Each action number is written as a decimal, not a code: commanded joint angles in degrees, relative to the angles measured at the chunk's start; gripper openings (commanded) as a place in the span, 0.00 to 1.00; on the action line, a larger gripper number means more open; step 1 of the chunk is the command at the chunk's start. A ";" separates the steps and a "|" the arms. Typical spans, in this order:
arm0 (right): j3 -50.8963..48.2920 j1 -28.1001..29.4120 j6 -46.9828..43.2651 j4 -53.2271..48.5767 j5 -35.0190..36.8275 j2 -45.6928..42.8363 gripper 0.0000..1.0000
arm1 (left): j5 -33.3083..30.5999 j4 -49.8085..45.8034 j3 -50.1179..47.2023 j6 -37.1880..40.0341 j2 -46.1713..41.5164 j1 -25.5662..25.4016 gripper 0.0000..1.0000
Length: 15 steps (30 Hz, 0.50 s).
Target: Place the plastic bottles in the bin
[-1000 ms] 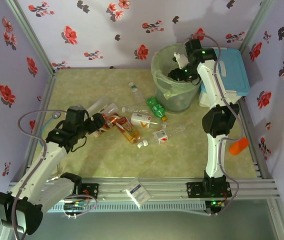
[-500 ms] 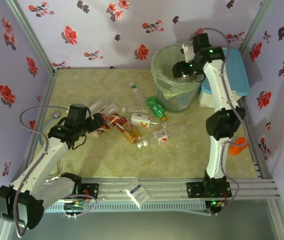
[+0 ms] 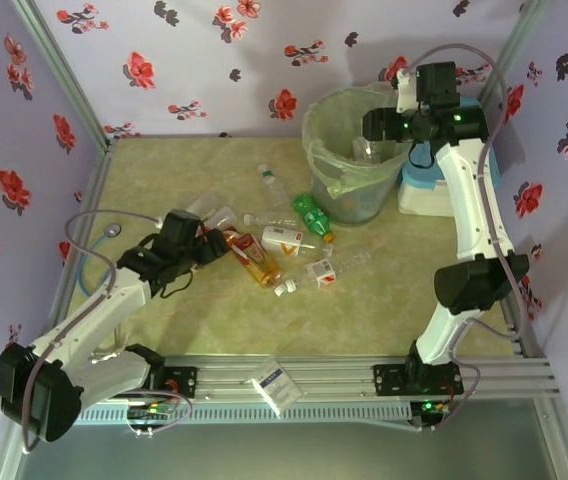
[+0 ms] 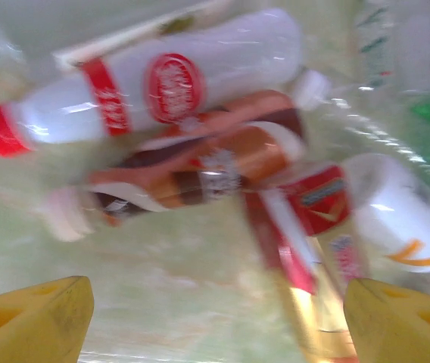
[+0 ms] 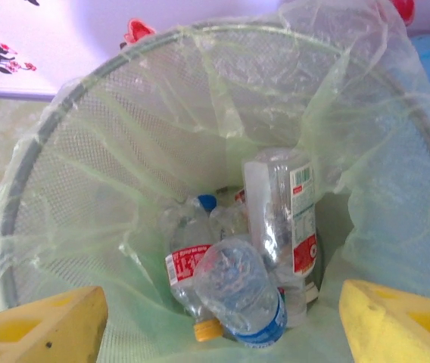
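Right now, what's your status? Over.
Left gripper open, low over bottle pile. Right gripper open, empty, above bin. Several bottles binned, more on table. Nothing in the way.

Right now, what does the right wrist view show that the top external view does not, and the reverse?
Right wrist view: the bottom of the bin, where several clear bottles lie piled, with red labels and a blue one. Top external view: the loose bottles on the table, the left gripper open beside them, and the white cooler box. Both: the bin with its green bag and the open right gripper above it.
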 commanded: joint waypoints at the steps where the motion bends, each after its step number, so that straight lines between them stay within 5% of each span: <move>1: -5.96 0.86 3.19 5.64 -0.73 -4.79 0.81 | -1.87 14.44 -5.16 -20.12 0.42 -6.01 0.85; 8: -13.01 1.87 3.65 8.20 -1.52 -10.46 0.81 | -5.73 17.77 -4.02 -34.56 11.02 -14.41 0.89; 15: -16.15 1.88 3.37 8.88 -0.92 -13.20 0.81 | -5.82 20.94 -3.92 -38.86 17.88 -19.41 0.90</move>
